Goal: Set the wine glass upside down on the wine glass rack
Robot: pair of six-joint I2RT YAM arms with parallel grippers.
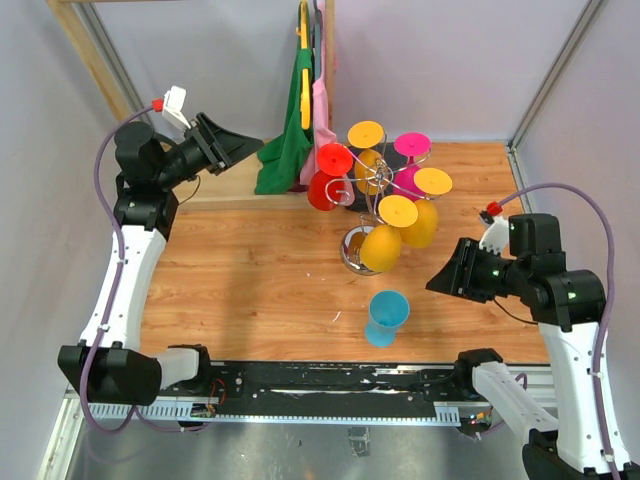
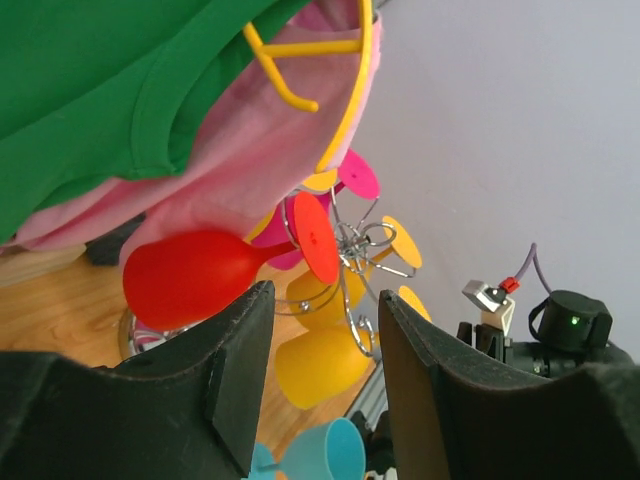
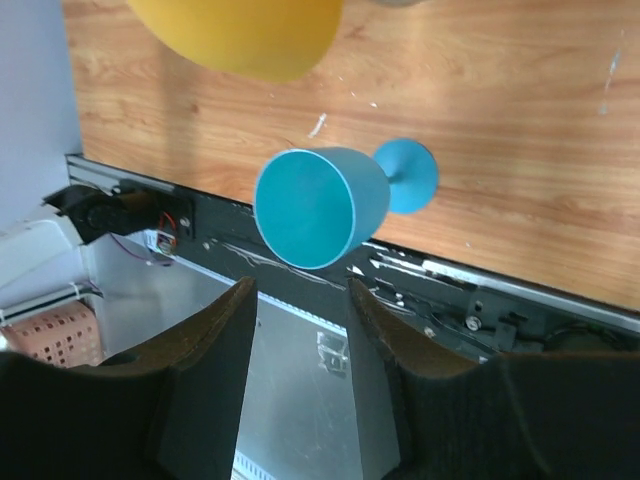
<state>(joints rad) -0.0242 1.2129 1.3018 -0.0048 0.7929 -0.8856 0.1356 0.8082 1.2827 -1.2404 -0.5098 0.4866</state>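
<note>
Blue wine glass (image 1: pixel 387 317) stands upright on the wooden tabletop (image 1: pixel 250 270), near the front edge, apart from the wine glass rack (image 1: pixel 375 185). The rack already carries red, yellow and pink glasses hung bowl-down.

Right gripper (image 1: pixel 450 275) is empty with its fingers spread, well above and to the right of the glass and aimed at it. In the wrist view the rim sits beyond the fingertips. Left gripper (image 1: pixel 240 148) is also spread and empty, far back by the hanging clothes.

The glass looks like plastic: probably light, stiff, smooth-walled and tippy on its small foot. I'd pinch the stem or lower bowl, leaving the foot free to slot into a loop.
</note>
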